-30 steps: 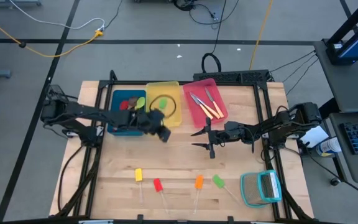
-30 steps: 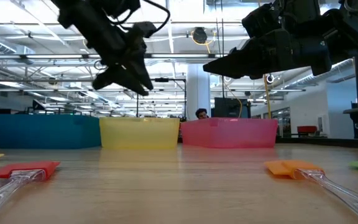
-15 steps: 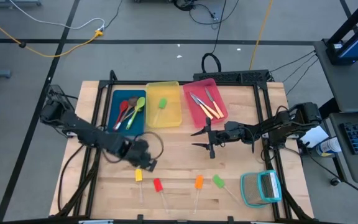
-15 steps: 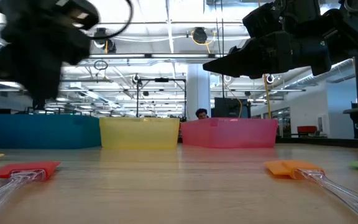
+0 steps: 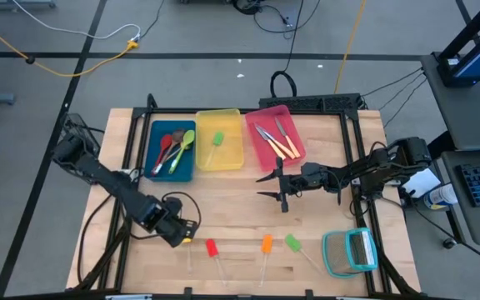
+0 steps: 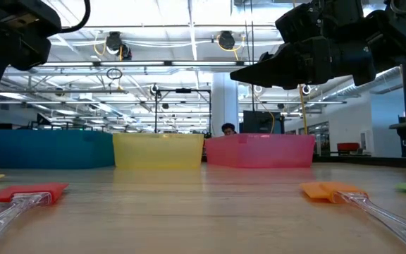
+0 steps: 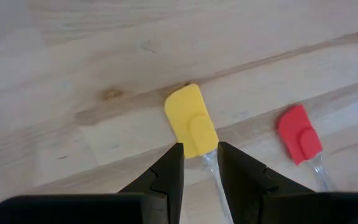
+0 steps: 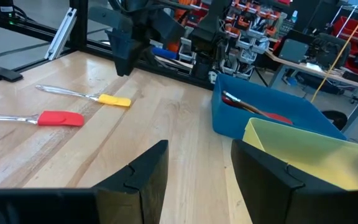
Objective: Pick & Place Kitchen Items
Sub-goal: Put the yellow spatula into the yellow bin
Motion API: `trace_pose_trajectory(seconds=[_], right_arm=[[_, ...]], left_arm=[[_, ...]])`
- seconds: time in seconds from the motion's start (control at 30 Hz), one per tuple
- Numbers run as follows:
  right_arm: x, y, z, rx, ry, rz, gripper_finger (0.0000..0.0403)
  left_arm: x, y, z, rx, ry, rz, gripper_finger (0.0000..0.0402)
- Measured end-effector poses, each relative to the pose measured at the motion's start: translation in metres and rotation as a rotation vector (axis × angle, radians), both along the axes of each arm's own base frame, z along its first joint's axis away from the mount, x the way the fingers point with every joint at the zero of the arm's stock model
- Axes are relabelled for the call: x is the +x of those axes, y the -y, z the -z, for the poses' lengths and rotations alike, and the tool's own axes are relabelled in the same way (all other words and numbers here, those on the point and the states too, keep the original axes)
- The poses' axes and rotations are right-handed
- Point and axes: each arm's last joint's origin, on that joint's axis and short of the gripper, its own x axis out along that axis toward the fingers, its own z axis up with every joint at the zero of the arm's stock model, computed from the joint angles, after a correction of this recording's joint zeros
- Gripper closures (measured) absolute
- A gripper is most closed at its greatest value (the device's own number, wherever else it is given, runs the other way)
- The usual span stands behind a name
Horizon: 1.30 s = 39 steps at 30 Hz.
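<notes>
High view: the sorting is judged roughly two-thirds done. Starting at the left, red, brown and green spoons are seen lying in the blue bin, a green-headed stick in the yellow bin, and yellow-handled knives in the pink bin. Four sticks are left on the table near its front edge: the yellow stick, then the red stick, the orange stick and the green stick. The left gripper is held low over the yellow stick, its jaws parted narrowly to either side of the clear handle just behind the head; nothing is gripped yet. The right gripper hangs above mid-table in front of the pink bin, jaws open and empty. A teal-framed square object sits at the front right corner, just beside the green stick, and is not judged an obstacle. Nothing is seen blocking the paths to the bins.
</notes>
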Motion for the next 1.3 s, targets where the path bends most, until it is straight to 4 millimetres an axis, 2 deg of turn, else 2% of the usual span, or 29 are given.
trace_pose_trajectory(seconds=[0.37, 0.7, 1.07, 1.17, 1.3], right_arm=[[0.000, 0.000, 0.000, 0.012, -0.002, 0.001, 0.0232], [0.000, 0.000, 0.001, 0.073, -0.022, 0.009, 0.0232], [-0.001, 0.000, 0.006, 0.074, -0.066, 0.011, 0.0232], [-0.001, 0.000, 0.006, 0.087, -0.068, 0.013, 0.0232], [-0.001, 0.000, 0.008, 0.192, -0.098, 0.031, 0.0232]], left_arm=[[-0.004, 0.006, 0.000, 0.021, 0.011, 0.113, 0.0300], [-0.006, 0.009, 0.000, -0.022, -0.018, 0.121, 0.0296], [-0.006, 0.010, 0.001, -0.056, -0.048, 0.100, 0.0219], [-0.006, 0.009, 0.008, -0.026, -0.056, 0.086, 0.0200], [-0.004, 0.008, 0.021, 0.017, -0.084, 0.066, 0.0183]])
